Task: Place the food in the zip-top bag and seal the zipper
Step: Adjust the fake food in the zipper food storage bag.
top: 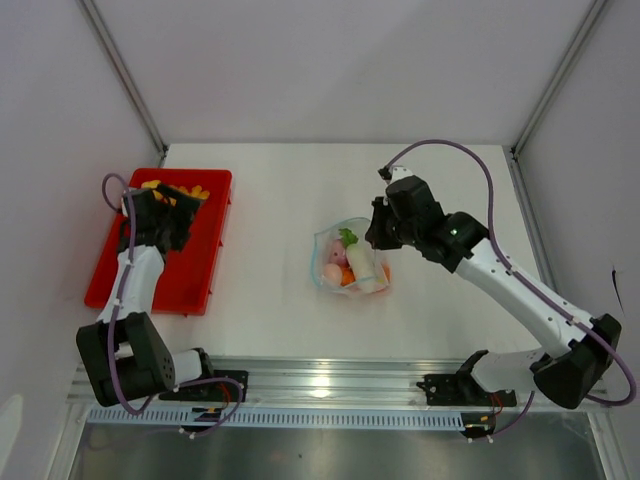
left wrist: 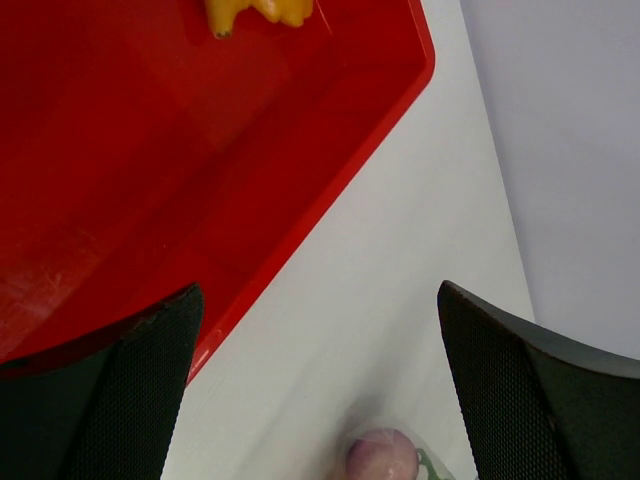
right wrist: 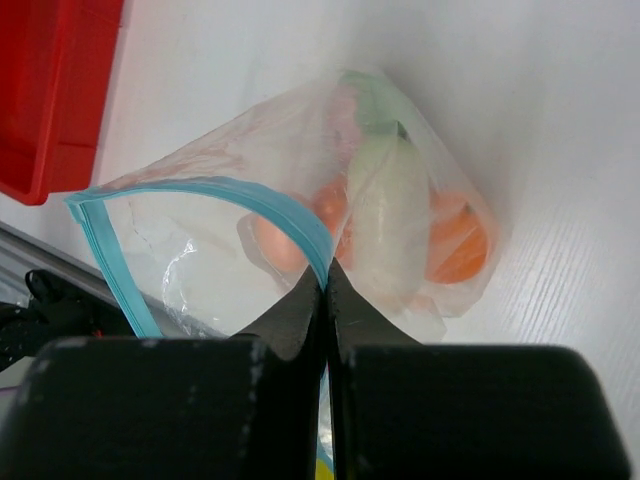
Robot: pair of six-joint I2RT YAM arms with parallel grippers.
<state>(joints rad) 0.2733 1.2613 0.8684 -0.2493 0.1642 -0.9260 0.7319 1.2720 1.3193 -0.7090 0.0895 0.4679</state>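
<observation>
The clear zip-top bag (top: 352,262) lies mid-table with toy foods inside: orange (right wrist: 455,245), white (right wrist: 392,215) and pink pieces. My right gripper (right wrist: 327,272) is shut on its blue-teal zipper (right wrist: 260,200), with the mouth bowed open; it also shows in the top view (top: 378,238). My left gripper (top: 172,228) is open and empty above the red tray (top: 205,255). A yellow food piece (left wrist: 260,12) stays in the tray. A purple piece (left wrist: 380,458) in the bag shows at the bottom of the left wrist view.
The red tray (left wrist: 150,180) sits at the table's left, its right rim near my left fingers (left wrist: 530,400). White walls enclose the table on three sides. A metal rail (top: 330,385) runs along the near edge.
</observation>
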